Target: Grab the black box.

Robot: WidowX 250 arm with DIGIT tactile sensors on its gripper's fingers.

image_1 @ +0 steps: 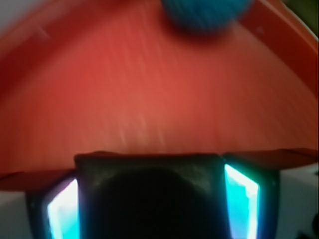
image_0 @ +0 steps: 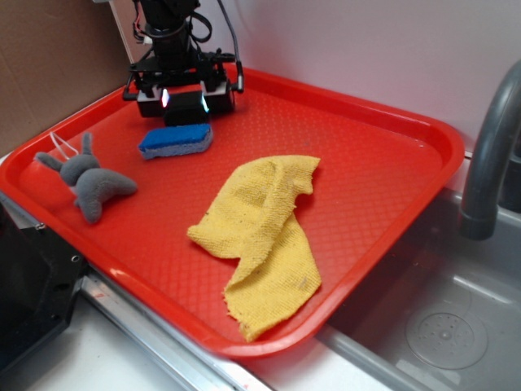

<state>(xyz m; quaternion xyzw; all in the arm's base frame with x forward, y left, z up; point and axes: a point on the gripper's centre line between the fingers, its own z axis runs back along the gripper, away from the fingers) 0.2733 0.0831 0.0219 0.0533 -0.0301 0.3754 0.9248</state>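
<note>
Now the gripper [image_0: 184,98] is clamped on the black box [image_0: 185,107] at the red tray's [image_0: 383,220] eleven o'clock corner, its lit fingers [image_1: 240,200] pressing both sides (the wrist view is blurred). Just beside it, toward six o'clock, lies the blue sponge [image_0: 175,141].

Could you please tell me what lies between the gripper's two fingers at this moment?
The black box fills the gap in the gripper, a glowing finger against each side; the wrist view shows this most clearly.
</note>
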